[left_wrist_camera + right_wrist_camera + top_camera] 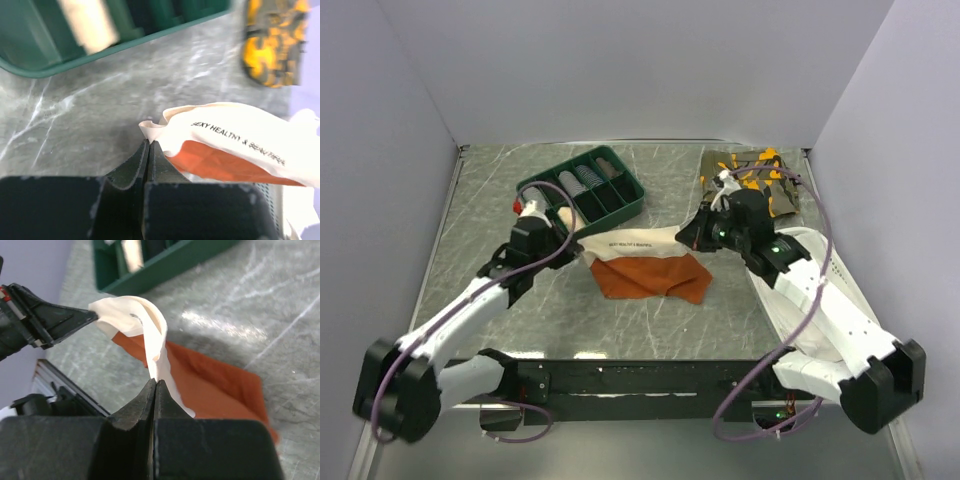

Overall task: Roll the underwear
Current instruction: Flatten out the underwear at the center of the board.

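Observation:
The underwear point(655, 275) is rust-orange with a cream-white waistband point(630, 242) that bears black lettering. It hangs stretched between both grippers at the table's middle, its orange part draping onto the table. My left gripper point(572, 240) is shut on the waistband's left end point(150, 131). My right gripper point(688, 237) is shut on the waistband's right end point(159, 371). In the right wrist view the left gripper's fingers point(65, 320) pinch the far end of the band, and the orange fabric point(220, 390) lies below.
A green divided tray point(582, 186) holding rolled garments stands behind the left gripper. An orange-and-olive camouflage garment point(752, 172) lies at the back right. A large white basket point(820, 300) lies under the right arm. Grey walls close in the table.

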`<state>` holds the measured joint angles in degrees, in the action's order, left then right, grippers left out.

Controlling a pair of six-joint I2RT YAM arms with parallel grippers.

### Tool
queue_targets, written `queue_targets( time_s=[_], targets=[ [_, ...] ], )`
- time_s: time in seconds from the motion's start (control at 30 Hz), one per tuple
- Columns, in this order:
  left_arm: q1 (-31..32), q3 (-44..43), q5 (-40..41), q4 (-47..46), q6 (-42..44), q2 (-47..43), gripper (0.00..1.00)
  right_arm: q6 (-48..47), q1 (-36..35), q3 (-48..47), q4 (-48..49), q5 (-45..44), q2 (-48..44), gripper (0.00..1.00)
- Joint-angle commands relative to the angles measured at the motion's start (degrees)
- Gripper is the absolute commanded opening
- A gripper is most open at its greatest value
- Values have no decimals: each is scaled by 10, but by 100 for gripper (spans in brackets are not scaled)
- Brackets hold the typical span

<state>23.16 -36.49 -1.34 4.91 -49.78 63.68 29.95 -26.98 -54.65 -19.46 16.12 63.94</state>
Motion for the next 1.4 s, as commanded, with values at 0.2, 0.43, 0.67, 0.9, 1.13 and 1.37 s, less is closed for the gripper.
queue_targets(
  time_s=[0.2,0.43,0.67,0.9,1.13,1.37],
  targets=[
    [-1,-95,-56,223,71,-193,1,15,-18,-24,-17,75,-152,0],
    [-1,-163,-93,387,57,-296,1,72,-55,-10,-10,115,-244,0],
    [-1,-254,-118,502,53,-285,1,100,-59,3,-42,81,-278,0],
    [-1,-156,-125,426,89,-205,1,55,-58,38,-68,-48,-116,0],
    [-1,-64,-104,222,101,-46,1,13,-26,39,28,-101,121,0],
    [-1,-97,-87,107,108,123,1,9,4,-9,86,-92,256,0]
  ],
)
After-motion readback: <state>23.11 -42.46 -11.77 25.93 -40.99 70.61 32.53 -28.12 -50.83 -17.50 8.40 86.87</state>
